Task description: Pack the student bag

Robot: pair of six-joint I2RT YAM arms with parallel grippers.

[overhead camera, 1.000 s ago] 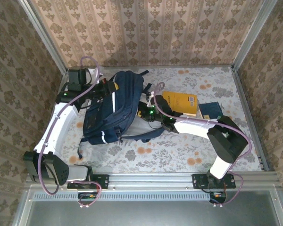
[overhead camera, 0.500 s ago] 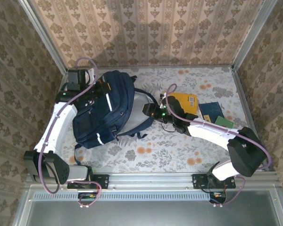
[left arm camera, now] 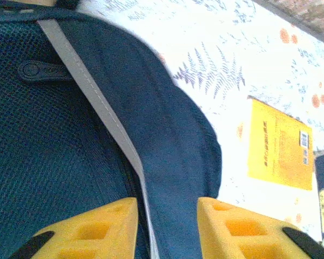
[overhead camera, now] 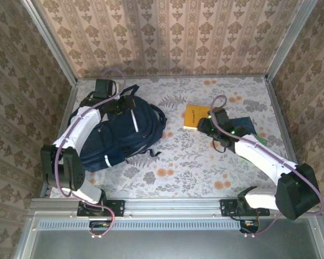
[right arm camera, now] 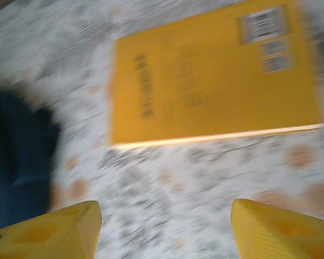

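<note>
The student bag (overhead camera: 110,137), dark navy with pale stripes, lies flat at the left of the table. My left gripper (overhead camera: 127,105) hovers over its far end. In the left wrist view my left gripper (left arm camera: 167,206) is open, with the bag's navy fabric (left arm camera: 70,135) and a grey stripe (left arm camera: 97,102) showing in the gap between its yellow fingers. My right gripper (overhead camera: 203,125) hangs at the near edge of a yellow book (overhead camera: 196,116). In the blurred right wrist view my right gripper (right arm camera: 164,208) stands wide open over bare cloth, with the yellow book (right arm camera: 216,75) just beyond and the bag (right arm camera: 16,162) at the left.
A dark blue book (overhead camera: 242,125) lies right of the yellow one, with a small green item (overhead camera: 262,140) beside it. The yellow book (left arm camera: 278,145) lies right of the bag in the left wrist view. Wallpapered walls and metal posts enclose the floral-clothed table (overhead camera: 178,162).
The bag has slid left and toward the front. My left gripper went from shut to open over its far end. My right arm swung right, away from the bag, to the yellow book.
</note>
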